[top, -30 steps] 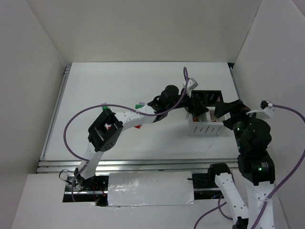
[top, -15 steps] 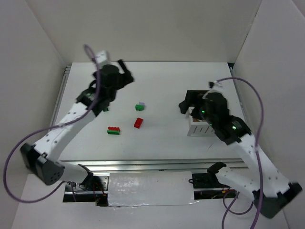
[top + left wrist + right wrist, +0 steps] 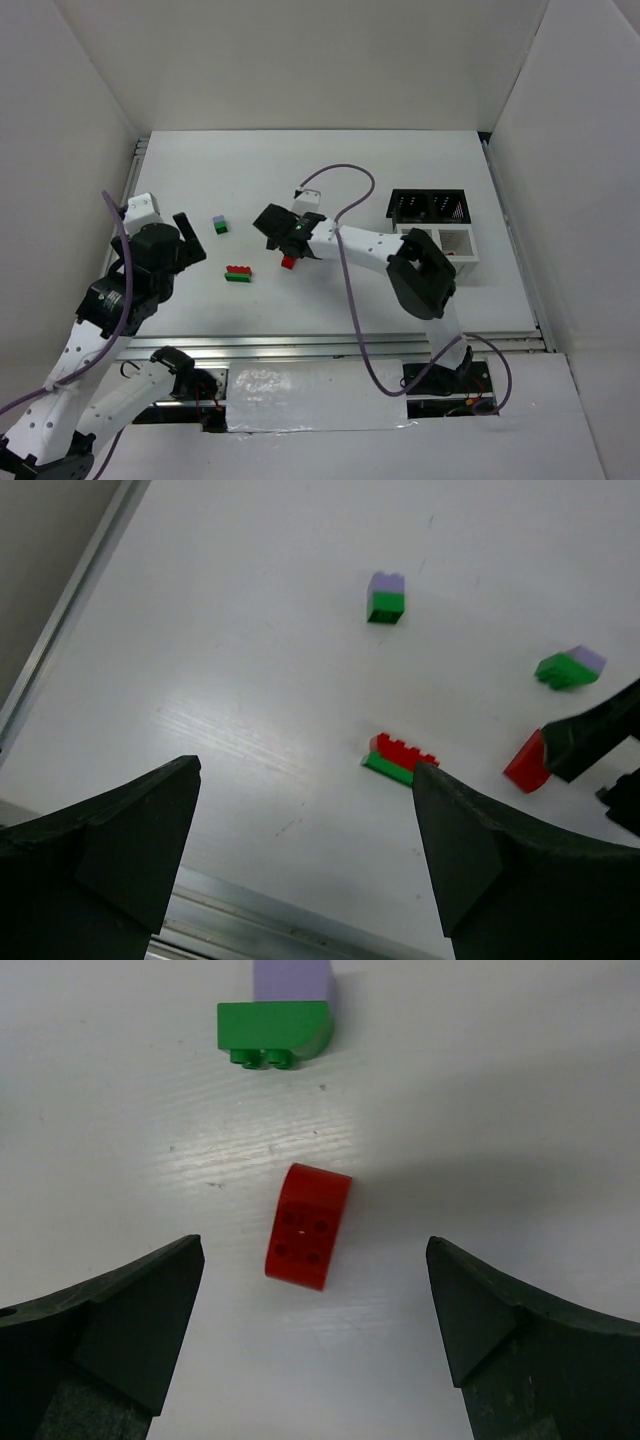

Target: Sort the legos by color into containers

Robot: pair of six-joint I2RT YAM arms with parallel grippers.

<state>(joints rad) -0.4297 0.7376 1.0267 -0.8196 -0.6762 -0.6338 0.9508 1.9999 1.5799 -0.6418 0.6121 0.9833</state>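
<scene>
Fingers spread, the right tool (image 3: 314, 1305) hangs over a red brick (image 3: 308, 1225) on the white surface (image 3: 520, 1100), the left tool (image 3: 305, 855) likewise spread, well apart.

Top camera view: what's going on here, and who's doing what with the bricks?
The right gripper, jaws open, hangs over a loose red brick on the table, framing it without touching it. The left gripper is open and empty near the left edge. A red-on-green pair and two lavender-on-green bricks lie loose nearby. None of these is in the black bin or white bin yet.
</scene>
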